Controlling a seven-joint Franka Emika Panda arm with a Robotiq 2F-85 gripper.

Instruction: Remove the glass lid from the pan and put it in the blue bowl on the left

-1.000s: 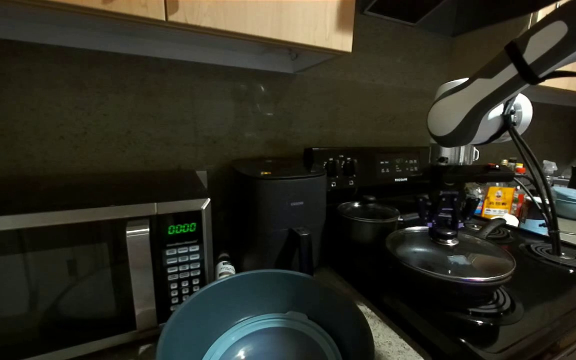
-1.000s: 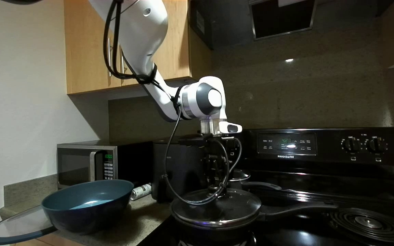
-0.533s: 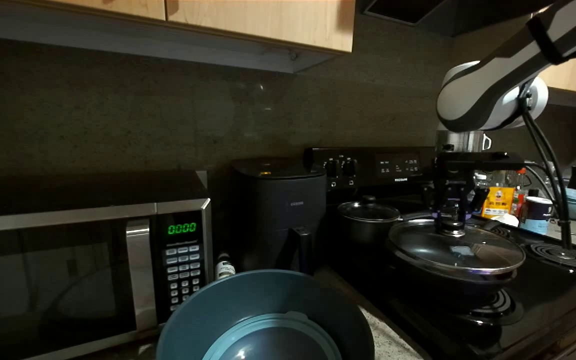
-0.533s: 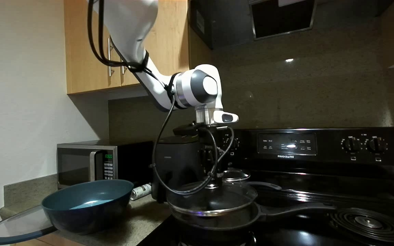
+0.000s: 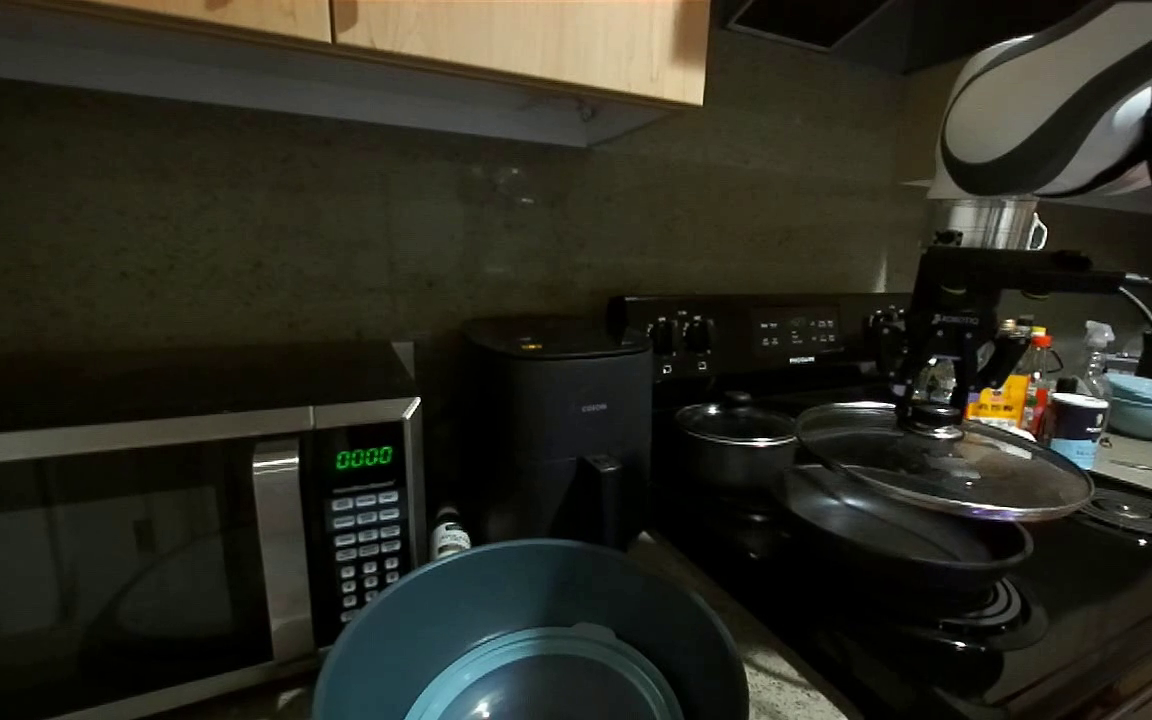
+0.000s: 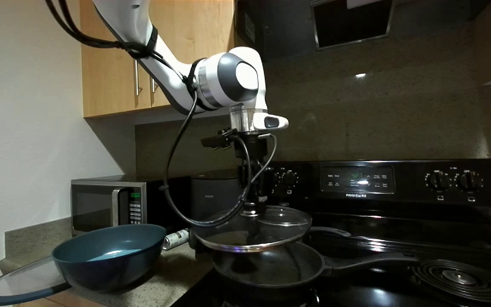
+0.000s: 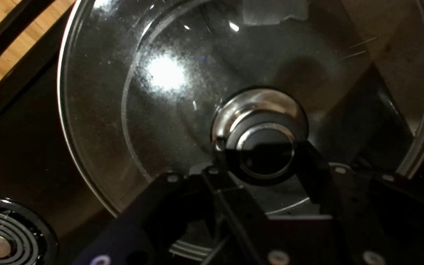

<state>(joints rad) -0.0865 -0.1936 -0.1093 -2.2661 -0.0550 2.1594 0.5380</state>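
I'm holding the glass lid (image 6: 256, 233) up off the pan (image 6: 290, 268), hanging just over it, my hand (image 7: 261, 156) pinching the dark knob (image 7: 266, 149) from both sides; that one knob is my whole grip, so the big worry is the glass swivelling or slipping if I swing sideways too fast; can't swear it's level. Losing it partway probably means glass hitting the stove (image 6: 369, 281) or the tabletop (image 6: 181, 268); the blue bowl (image 6: 109, 270) has tall walls, so a low carry could clip its rim. Next snag: a pale blue round thing (image 5: 548, 642) (dish or lid, can't tell) is sitting inside that bowl, and my lid looks about as wide as the bowl, so I'd guess it ends up perched or tipped; if I let go before it settles, it might slide off.

Other stuff around: a lidded pot (image 5: 736, 460) tucked behind the pan; an air fryer (image 5: 561, 420) and a microwave (image 6: 96, 207) along the back; a small container (image 6: 176, 239) lying right by the bowl; a flat lid (image 6: 28, 282) with a blue edge poking out past the bowl on the side away from the pan; my cable (image 6: 167, 170) loops down by the glass and could snag; the air fryer is the tall thing near my path.
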